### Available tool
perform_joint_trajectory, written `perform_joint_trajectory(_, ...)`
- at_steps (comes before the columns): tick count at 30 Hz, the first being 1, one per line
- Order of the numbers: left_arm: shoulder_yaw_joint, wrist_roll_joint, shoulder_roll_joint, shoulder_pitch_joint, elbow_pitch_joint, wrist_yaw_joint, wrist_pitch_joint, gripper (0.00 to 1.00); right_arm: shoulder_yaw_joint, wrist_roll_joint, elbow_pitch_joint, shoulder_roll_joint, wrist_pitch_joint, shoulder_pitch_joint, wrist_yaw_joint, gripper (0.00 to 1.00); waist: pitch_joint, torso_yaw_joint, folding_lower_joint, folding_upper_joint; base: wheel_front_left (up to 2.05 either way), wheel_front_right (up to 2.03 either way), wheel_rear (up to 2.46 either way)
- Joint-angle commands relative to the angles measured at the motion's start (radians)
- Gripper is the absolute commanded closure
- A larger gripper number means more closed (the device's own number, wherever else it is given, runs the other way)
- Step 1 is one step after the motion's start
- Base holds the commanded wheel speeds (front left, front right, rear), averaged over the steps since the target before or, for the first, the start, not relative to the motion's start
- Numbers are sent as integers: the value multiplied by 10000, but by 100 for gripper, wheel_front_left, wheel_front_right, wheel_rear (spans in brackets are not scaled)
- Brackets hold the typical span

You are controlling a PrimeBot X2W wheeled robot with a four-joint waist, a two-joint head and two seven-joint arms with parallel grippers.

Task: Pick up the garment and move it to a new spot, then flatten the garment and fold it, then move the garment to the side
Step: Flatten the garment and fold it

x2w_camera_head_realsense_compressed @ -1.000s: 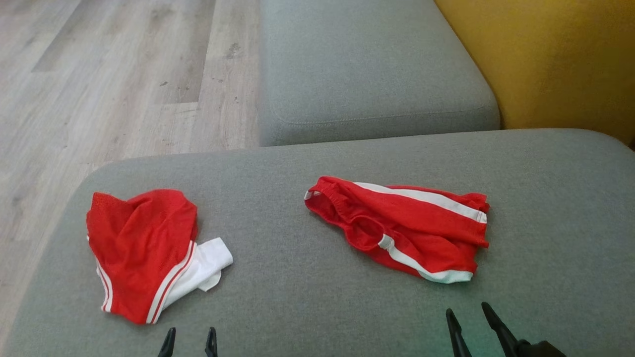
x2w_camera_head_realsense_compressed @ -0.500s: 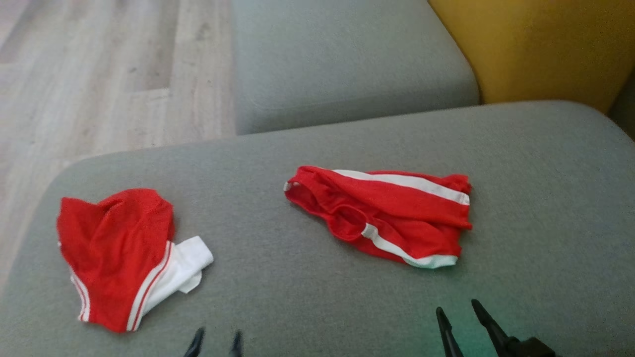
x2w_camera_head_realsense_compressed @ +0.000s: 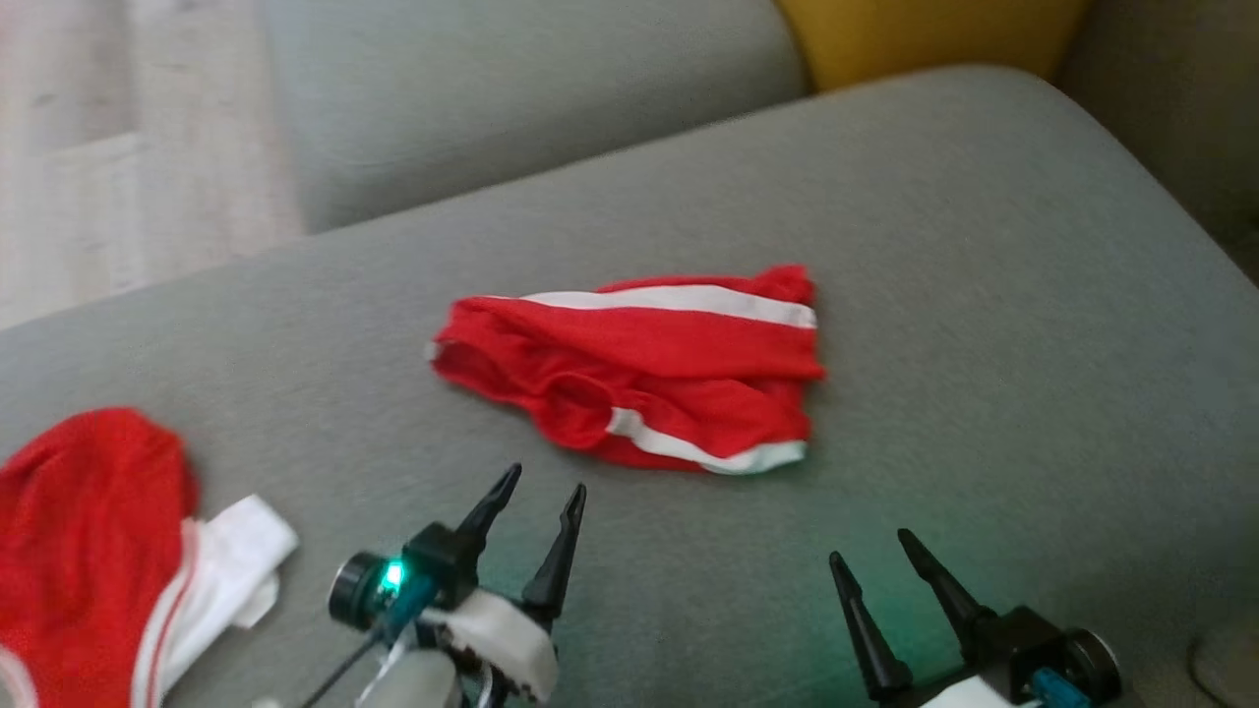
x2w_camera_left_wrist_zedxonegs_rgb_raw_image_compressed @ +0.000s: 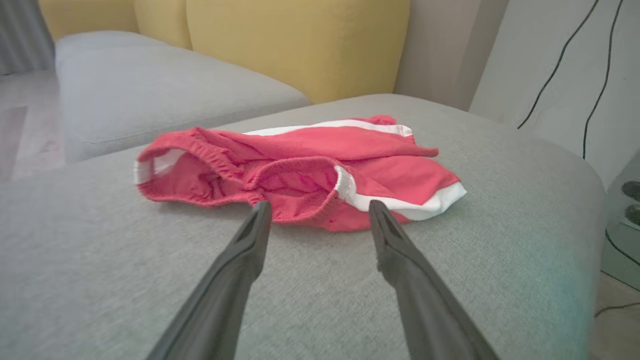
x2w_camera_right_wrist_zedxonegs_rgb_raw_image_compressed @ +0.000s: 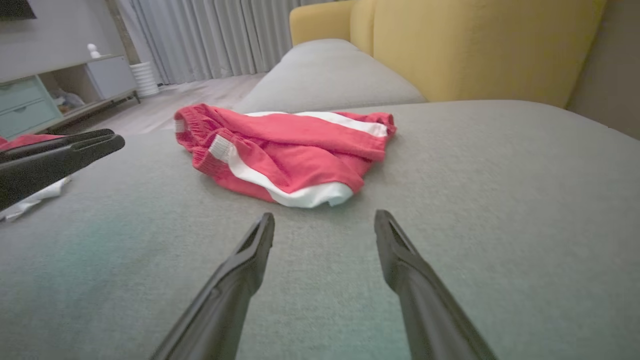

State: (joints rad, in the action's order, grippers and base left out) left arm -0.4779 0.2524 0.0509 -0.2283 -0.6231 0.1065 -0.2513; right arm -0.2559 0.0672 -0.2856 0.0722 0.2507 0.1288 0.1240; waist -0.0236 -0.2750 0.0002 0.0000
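The garment (x2w_camera_head_realsense_compressed: 639,374) is a crumpled pair of red shorts with white side stripes, lying mid-cushion on the grey sofa seat (x2w_camera_head_realsense_compressed: 984,295). My left gripper (x2w_camera_head_realsense_compressed: 547,482) stands open just short of its near edge, fingers pointing at it. In the left wrist view the open left gripper (x2w_camera_left_wrist_zedxonegs_rgb_raw_image_compressed: 319,205) has its tips at the elastic waistband of the shorts (x2w_camera_left_wrist_zedxonegs_rgb_raw_image_compressed: 300,165). My right gripper (x2w_camera_head_realsense_compressed: 869,547) is open and empty, a short way back from the white hem. The right wrist view shows the shorts (x2w_camera_right_wrist_zedxonegs_rgb_raw_image_compressed: 285,145) beyond the spread right gripper (x2w_camera_right_wrist_zedxonegs_rgb_raw_image_compressed: 325,216).
A second red and white garment (x2w_camera_head_realsense_compressed: 89,531) lies at the cushion's left end. Another grey cushion (x2w_camera_head_realsense_compressed: 511,88) and yellow backrests (x2w_camera_right_wrist_zedxonegs_rgb_raw_image_compressed: 475,45) stand behind. Wooden floor (x2w_camera_head_realsense_compressed: 118,147) lies off the left edge. The other arm's dark fingers (x2w_camera_right_wrist_zedxonegs_rgb_raw_image_compressed: 60,155) enter the right wrist view's left.
The head camera has swung, shifting the whole scene left and up. My left gripper has advanced well into view toward the shorts. The garments lie as before.
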Motion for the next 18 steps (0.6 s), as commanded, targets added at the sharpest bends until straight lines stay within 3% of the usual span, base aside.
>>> perform_joint_trajectory(1, 141, 123, -6, -775, -143, 71, -105, 0, -270, -14, 231, 144, 111, -480, 67, 0, 462, -715, -2, 0, 0, 0, 0)
perform_joint_trajectory(8, -254, 811, -6, -2106, -1372, 200, -105, 0, -250, 74, 236, 153, 111, -651, 67, 0, 957, -1429, -2, 0, 0, 0, 0)
perform_joint_trajectory(18, -589, 1487, 77, -3244, -2765, 237, -105, 0, -332, 332, 143, 22, 111, -1092, 67, 0, 1496, -1744, -2, 0, 0, 0, 0)
